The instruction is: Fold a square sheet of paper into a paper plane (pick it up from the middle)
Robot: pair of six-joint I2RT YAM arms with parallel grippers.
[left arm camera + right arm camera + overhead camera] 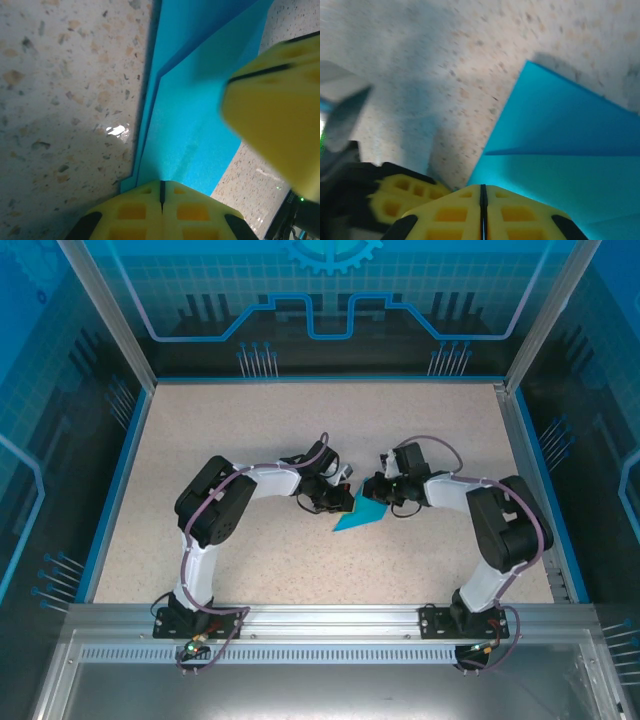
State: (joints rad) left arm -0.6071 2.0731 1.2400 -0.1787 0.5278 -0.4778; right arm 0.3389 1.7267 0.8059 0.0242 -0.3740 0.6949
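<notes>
paper (pixel 358 514): turquoise, flat on the speckled table (pixel 250 430), lying between your two grippers.
paper, condition: no longer a plain square. Layers overlap with a slight offset along one long side, and a sharp crease runs across it.
left gripper (pixel 338 502): at the paper's left side. Its yellow pads (pixel 130 215) are pressed flat together, tip down at the paper's margin. You cannot tell whether a layer is caught between them.
right gripper (pixel 380 490): at the paper's right side, pads (pixel 520 215) closed tight together over the blue surface. Nothing looks lifted.
progress: early to middle, by my reading. The first folds are in, but there is no slim dart with a lengthwise centre crease yet, so the narrowing folds and the final centre fold are left for you.
edges: the paper's corners are crisp, and its pointed end aims away from the grippers.
open room: bare table lies on every side of the paper, and the blue rim (pixel 118 490) stands well apart from it. The tight spot is over the paper itself — the two grippers sit just beside each other, so work one side at a time.
</notes>
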